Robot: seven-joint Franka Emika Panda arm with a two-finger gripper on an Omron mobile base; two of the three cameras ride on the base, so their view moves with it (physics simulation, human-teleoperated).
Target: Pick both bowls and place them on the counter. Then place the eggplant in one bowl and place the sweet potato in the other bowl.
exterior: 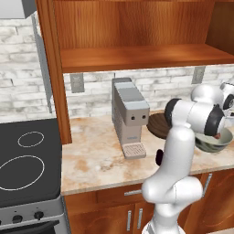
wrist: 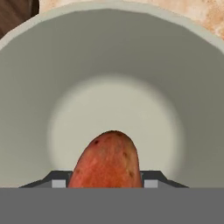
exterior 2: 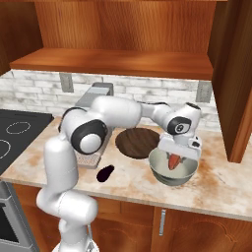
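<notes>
Gripping the speckled orange-brown sweet potato (wrist: 108,159), the gripper (exterior 2: 175,160) hangs inside the pale-rimmed grey-green bowl (exterior 2: 160,171).

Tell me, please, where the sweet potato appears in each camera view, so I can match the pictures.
Left base view: far right, a small reddish sliver of the sweet potato above the grey-green bowl, mostly behind the arm.
Right base view: right of centre, upright in the gripper over that bowl.
Hand view: bottom centre, with the bowl's inside behind it.
Shared landmark: the grey-green bowl.
</notes>
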